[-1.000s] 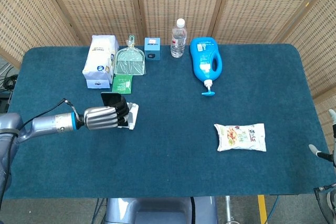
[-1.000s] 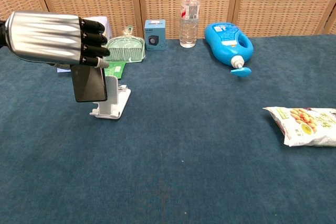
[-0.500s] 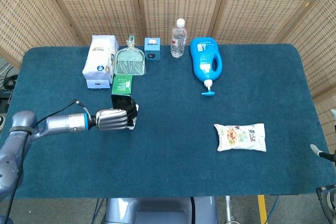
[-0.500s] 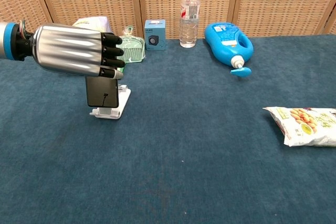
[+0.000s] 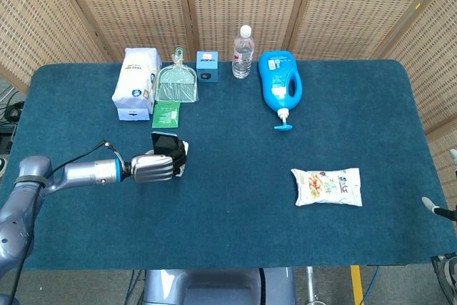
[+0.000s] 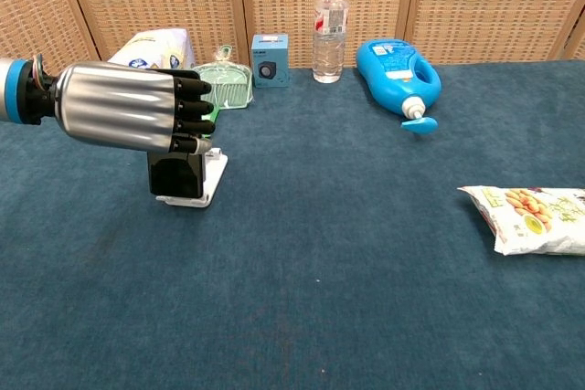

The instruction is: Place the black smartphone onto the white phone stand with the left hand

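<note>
The black smartphone (image 6: pixel 176 176) stands upright against the white phone stand (image 6: pixel 213 177) at the table's left. Its lower edge is down at the stand's base. My left hand (image 6: pixel 128 107) grips the phone's upper part from the left, with dark fingers wrapped over the top. From the head view the phone (image 5: pixel 165 142) rises just behind the left hand (image 5: pixel 153 168), and the stand (image 5: pixel 183 157) peeks out at its right. Only two spread fingertips of my right hand (image 5: pixel 428 204) show at the far right edge, off the table, holding nothing.
Along the back stand a white bag (image 5: pixel 136 82), a green dustpan (image 5: pixel 175 83), a small blue cube (image 5: pixel 208 66), a water bottle (image 5: pixel 243 51) and a blue detergent jug (image 5: pixel 280 83). A green packet (image 5: pixel 166 113) lies behind the stand. A snack packet (image 5: pixel 327 186) lies at right.
My left hand carried the phone right and down, from hanging left of the stand to standing against it. The right hand has stayed put.
</note>
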